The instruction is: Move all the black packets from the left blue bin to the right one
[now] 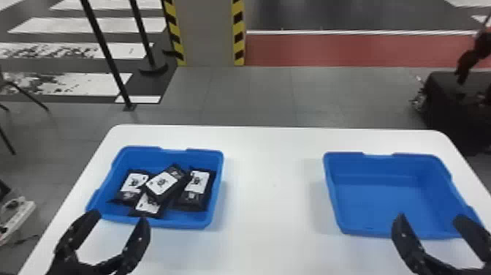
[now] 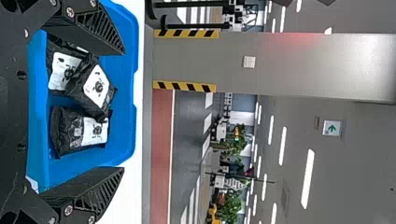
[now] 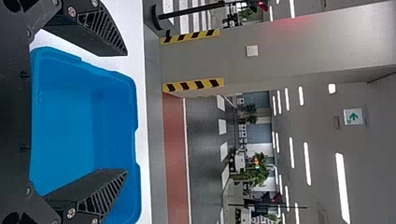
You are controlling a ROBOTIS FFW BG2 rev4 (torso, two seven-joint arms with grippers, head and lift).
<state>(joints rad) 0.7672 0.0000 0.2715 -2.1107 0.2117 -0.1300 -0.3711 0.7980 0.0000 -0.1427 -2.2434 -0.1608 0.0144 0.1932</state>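
On the white table, four black, white-labelled packets lie in the left blue plastic bin — the open, empty left black gripper should pinch the uppermost packet squarely first, the right black gripper being spread and empty too.

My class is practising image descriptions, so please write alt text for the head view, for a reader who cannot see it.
Four black packets with white labels lie in the left blue bin on a white table; the right blue bin holds none. Nearest, the left gripper and right gripper have their black fingers open.
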